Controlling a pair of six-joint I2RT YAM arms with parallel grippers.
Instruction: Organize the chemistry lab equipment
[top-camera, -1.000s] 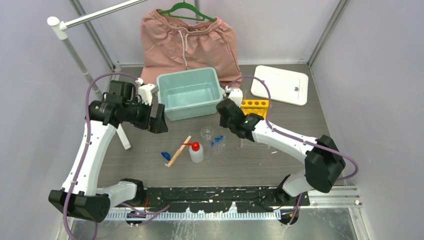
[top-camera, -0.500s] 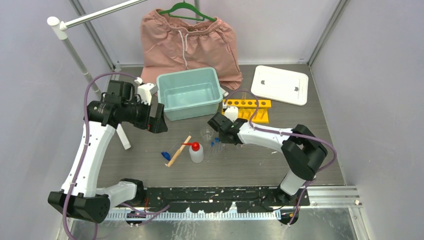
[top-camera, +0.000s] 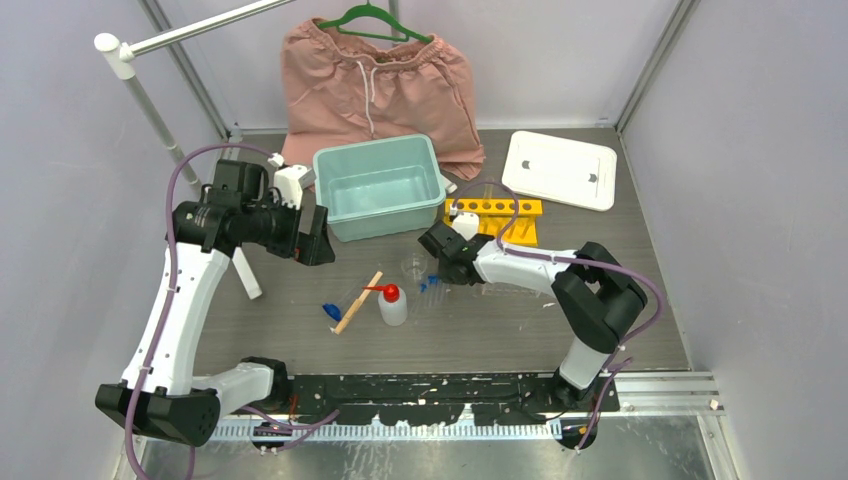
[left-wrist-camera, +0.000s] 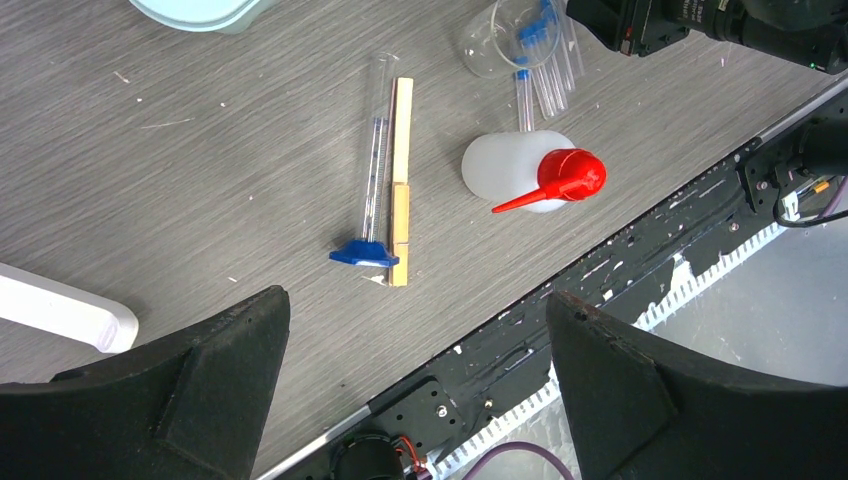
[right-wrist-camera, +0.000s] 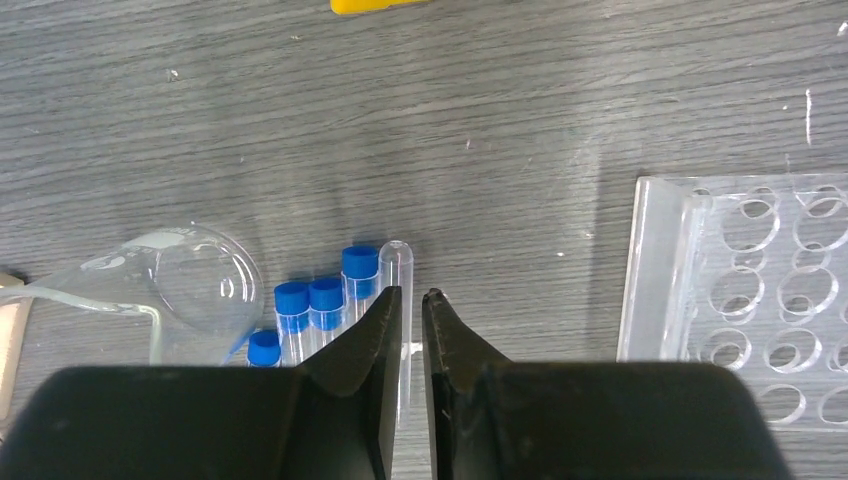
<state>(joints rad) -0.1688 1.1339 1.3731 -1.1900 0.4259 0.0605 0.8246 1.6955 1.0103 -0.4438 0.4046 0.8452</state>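
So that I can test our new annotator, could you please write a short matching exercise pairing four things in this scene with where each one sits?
Things:
1. squeeze bottle
2. yellow rack
3. white lid
4. pink shorts

Places:
A. at the back, on a green hanger
B. flat at the far right of the table
C. just right of the teal bin
D. towards the front, right of the wooden stick

Pairs: 1-D, 2-C, 3-B, 4-A.
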